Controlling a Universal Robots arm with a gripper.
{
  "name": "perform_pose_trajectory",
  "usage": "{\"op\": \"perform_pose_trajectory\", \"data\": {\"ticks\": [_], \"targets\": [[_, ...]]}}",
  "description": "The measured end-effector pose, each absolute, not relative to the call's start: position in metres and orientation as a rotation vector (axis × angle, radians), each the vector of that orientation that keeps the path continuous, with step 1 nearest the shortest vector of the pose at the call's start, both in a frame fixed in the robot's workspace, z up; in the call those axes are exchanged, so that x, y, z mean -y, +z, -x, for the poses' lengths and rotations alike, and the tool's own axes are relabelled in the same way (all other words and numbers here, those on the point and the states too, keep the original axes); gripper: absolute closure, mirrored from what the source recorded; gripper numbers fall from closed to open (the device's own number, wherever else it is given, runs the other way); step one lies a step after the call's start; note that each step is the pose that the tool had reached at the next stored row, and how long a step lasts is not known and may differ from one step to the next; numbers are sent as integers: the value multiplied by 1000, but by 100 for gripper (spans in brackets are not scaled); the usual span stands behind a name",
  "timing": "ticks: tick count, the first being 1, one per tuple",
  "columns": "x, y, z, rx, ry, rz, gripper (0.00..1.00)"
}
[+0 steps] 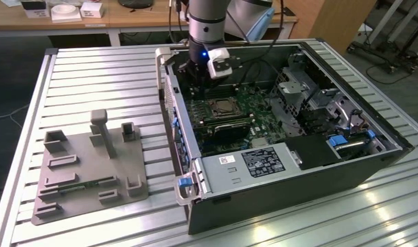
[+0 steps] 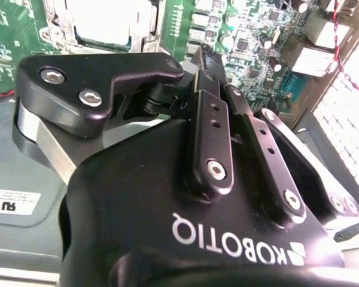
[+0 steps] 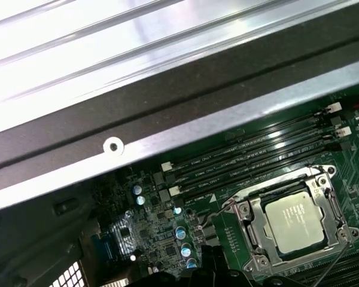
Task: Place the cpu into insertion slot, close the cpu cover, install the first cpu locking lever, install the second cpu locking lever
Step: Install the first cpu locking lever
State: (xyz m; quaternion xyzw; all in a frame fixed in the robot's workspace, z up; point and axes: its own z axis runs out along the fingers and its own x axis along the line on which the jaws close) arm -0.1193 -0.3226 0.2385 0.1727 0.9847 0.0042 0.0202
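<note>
Small silvery-grey square cpu (image 3: 296, 218) sits flat in the silver-rimmed square insertion slot (image 3: 329, 173), with the thin silvery cpu cover frame (image 3: 260, 230) down around it.
I'd judge it light, stiff and fragile, best held by its edges. The black hand (image 2: 197, 66) hovers near the slot over the green motherboard (image 1: 253, 98), pressed together on nothing I can see, inside the open black computer case (image 1: 298, 175) on the slatted metal desk (image 1: 92, 82).

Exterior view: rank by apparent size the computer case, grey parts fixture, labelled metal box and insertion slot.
1. computer case
2. grey parts fixture
3. labelled metal box
4. insertion slot, farther from the camera but plainly smallest
</note>
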Motion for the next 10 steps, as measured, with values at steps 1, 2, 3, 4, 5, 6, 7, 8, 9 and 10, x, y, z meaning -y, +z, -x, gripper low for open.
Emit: {"op": "perform_pose_trajectory", "data": {"ticks": [1, 2, 3, 4, 5, 6, 7, 8, 9, 10], "targets": [[322, 238, 120, -3055, 13, -533, 90], [322, 238, 120, -3056, 13, -527, 90], [322, 238, 120, -3057, 13, -520, 90], [322, 239, 120, -3059, 14, -511, 90], [322, 239, 120, -3060, 13, -503, 90], [322, 239, 120, -3061, 14, -495, 90], [322, 240, 120, -3062, 14, -491, 90], [322, 241, 120, -3063, 14, -488, 90], [322, 242, 120, -3063, 14, -486, 90], [322, 244, 120, -3063, 14, -484, 90]]}}
